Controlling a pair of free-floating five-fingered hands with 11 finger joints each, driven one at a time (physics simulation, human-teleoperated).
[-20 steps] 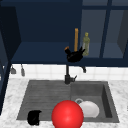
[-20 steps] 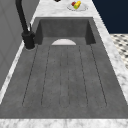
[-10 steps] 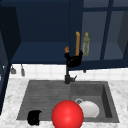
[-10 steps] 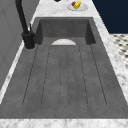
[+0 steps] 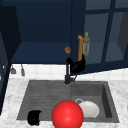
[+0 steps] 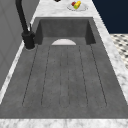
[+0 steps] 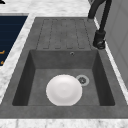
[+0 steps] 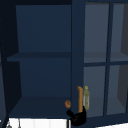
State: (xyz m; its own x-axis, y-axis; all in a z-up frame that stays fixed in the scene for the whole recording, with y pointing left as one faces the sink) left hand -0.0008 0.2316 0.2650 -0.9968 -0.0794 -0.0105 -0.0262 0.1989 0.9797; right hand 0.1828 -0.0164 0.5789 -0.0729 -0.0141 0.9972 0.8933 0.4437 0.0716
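Front view: right hand (image 5: 77, 65) at frame centre, fingers curled on orange door handle (image 5: 80, 48); left hand (image 5: 34, 117) lower left, clenched; red ball (image 5: 67, 115) bottom centre. Right side view: plate (image 7: 64, 90) in sink (image 7: 37, 60). Upper view: right hand (image 8: 78, 117) on handle (image 8: 80, 98), bottom centre.

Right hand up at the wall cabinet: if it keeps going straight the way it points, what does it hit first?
Likely the orange door handle: the right hand sits at its lower end, pointing up along the cabinet door. The green bottle stands just beside it; depth between them is unclear.
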